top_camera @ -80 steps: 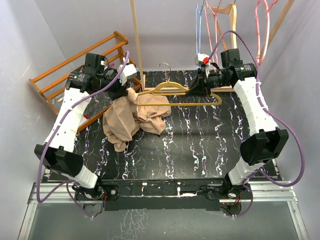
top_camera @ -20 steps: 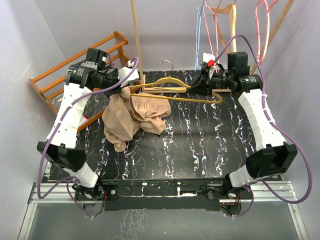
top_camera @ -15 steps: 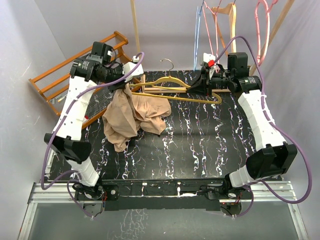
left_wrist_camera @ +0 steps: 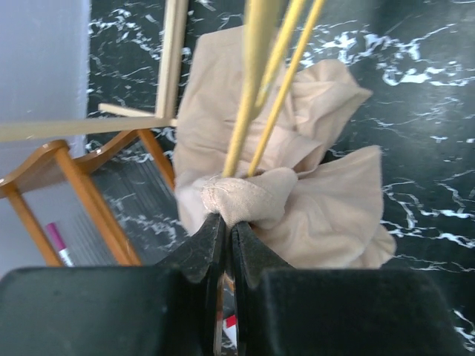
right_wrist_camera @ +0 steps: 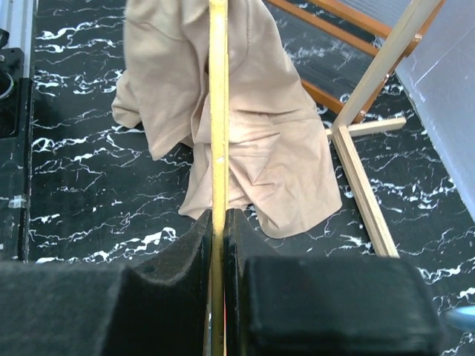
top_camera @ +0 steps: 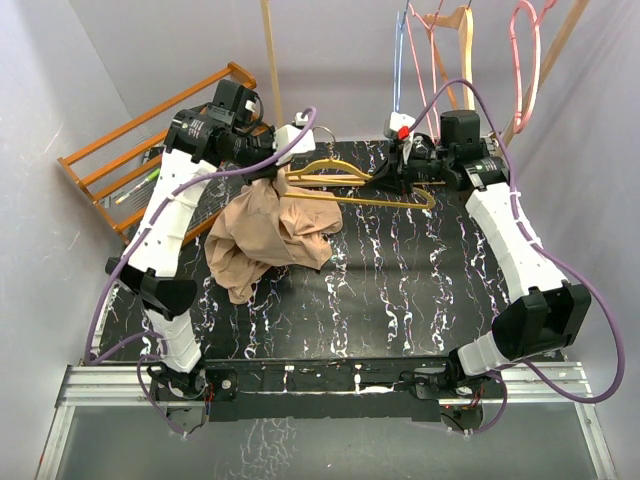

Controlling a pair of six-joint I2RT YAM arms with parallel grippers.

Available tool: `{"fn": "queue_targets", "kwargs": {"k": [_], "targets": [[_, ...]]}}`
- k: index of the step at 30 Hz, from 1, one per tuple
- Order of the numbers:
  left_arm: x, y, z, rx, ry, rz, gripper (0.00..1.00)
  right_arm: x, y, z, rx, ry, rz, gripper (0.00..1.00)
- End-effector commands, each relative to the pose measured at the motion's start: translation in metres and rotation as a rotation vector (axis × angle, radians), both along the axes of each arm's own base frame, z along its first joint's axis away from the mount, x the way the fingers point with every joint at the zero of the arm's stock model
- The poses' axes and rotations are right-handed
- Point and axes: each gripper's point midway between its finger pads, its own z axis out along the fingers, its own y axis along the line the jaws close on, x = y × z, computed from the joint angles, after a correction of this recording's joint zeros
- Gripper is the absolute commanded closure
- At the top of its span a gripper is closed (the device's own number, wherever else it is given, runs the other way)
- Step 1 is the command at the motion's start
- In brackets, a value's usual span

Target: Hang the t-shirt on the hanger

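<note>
Now: right tool (right_wrist_camera: 217, 215) clamped on the hanger (top_camera: 345, 180), held above the tabletop (top_camera: 400, 280); left tool (left_wrist_camera: 223, 222) pinched shut on a t-shirt (top_camera: 265, 235) fold at the hanger's opposite end, seemingly over its tip; remainder droops beneath.

We see a soft, wrinkly cloth t-shirt (top_camera: 265, 235), a smooth hanger (right_wrist_camera: 217, 89), a shiny black worktop (top_camera: 400, 290) and a wooden rack (left_wrist_camera: 93, 206).
</note>
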Motion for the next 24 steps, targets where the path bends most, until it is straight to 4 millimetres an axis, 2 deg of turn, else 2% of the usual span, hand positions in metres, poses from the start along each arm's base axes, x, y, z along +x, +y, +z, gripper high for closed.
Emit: {"fn": "queue_targets", "kwargs": {"k": [1, 3, 6, 8, 10, 12, 14, 15, 17, 19, 24], "targets": [[-0.045, -0.014, 0.030, -0.123, 0.019, -0.052, 1.00, 0.012, 0.001, 0.005, 0.010, -0.054, -0.051, 0.92], [-0.049, -0.015, 0.035, -0.138, 0.015, -0.049, 1.00, 0.011, 0.005, 0.003, 0.013, -0.048, -0.034, 0.92], [-0.039, -0.012, 0.035, -0.129, -0.017, -0.014, 1.00, 0.005, 0.013, -0.002, 0.015, -0.033, -0.003, 0.92], [-0.026, -0.009, 0.026, -0.112, -0.045, 0.029, 0.90, 0.001, 0.020, -0.002, 0.024, -0.033, 0.017, 0.92], [-0.015, -0.008, 0.010, -0.097, -0.051, 0.063, 0.67, -0.001, 0.024, -0.002, 0.033, -0.032, 0.025, 0.92], [-0.007, -0.010, 0.001, -0.105, -0.051, 0.090, 0.51, -0.003, 0.024, -0.001, 0.037, -0.029, 0.026, 0.92], [-0.002, -0.013, -0.004, -0.123, -0.043, 0.120, 0.42, -0.003, 0.025, -0.001, 0.038, -0.027, 0.028, 0.92], [0.000, -0.014, -0.006, -0.138, -0.032, 0.137, 0.34, -0.004, 0.025, 0.000, 0.039, -0.029, 0.028, 0.92], [0.004, -0.016, -0.007, -0.166, -0.025, 0.171, 0.27, -0.004, 0.025, 0.001, 0.040, -0.032, 0.029, 0.92], [0.011, -0.015, 0.000, -0.207, -0.040, 0.217, 0.18, -0.004, 0.024, 0.002, 0.040, -0.035, 0.026, 0.92], [0.026, 0.002, 0.035, -0.315, -0.132, 0.375, 0.17, -0.001, 0.023, 0.001, 0.034, -0.032, 0.009, 0.92]]}}
